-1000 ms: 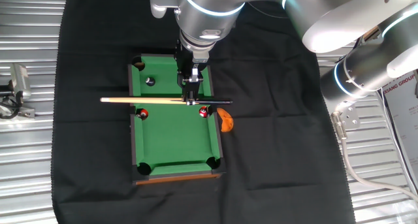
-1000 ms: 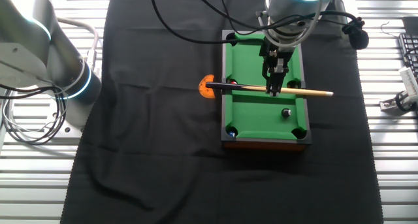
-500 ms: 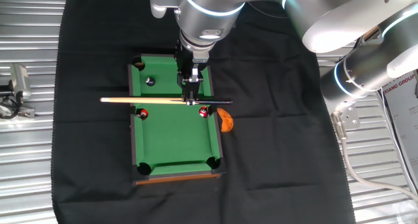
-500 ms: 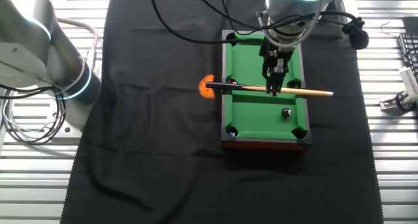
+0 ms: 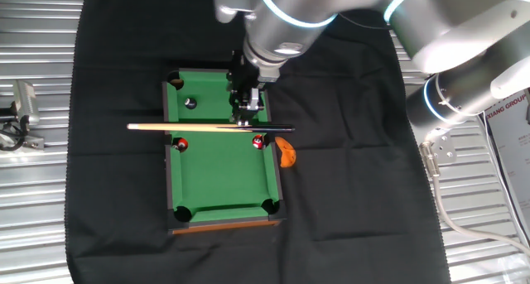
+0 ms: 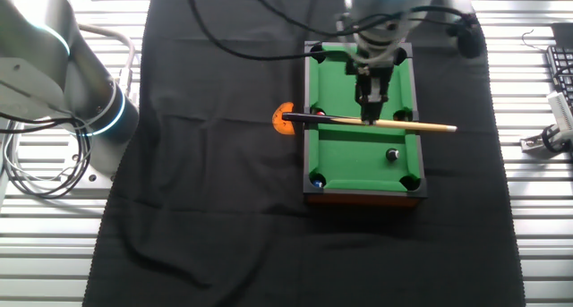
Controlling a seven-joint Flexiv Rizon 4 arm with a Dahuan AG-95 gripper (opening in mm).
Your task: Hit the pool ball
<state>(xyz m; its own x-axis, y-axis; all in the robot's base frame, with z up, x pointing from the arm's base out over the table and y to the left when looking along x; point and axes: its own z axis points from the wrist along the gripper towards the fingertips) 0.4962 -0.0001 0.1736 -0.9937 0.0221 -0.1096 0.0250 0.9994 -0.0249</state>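
A: Where the black cloth point(image 5: 348, 151) covers the bench, what sits on it?

B: A miniature pool table point(image 5: 217, 172) with green felt and dark rails. A wooden cue point(image 5: 182, 127) lies straight across it, overhanging both long sides.

A: And the arm?

B: The gripper point(image 5: 245, 117) points down over the cue, near its dark butt end. Its 2 fingers are partly open, not closed on the cue.

A: Where is the pool ball?

B: The pool ball point(image 5: 190, 103), black with a pale spot, rests on the felt near a corner pocket, apart from the cue.

A: Anything else?

B: 2 red balls point(image 5: 258, 142) lie on the cue's other side, and an orange object point(image 5: 286, 151) sits just outside the rail.
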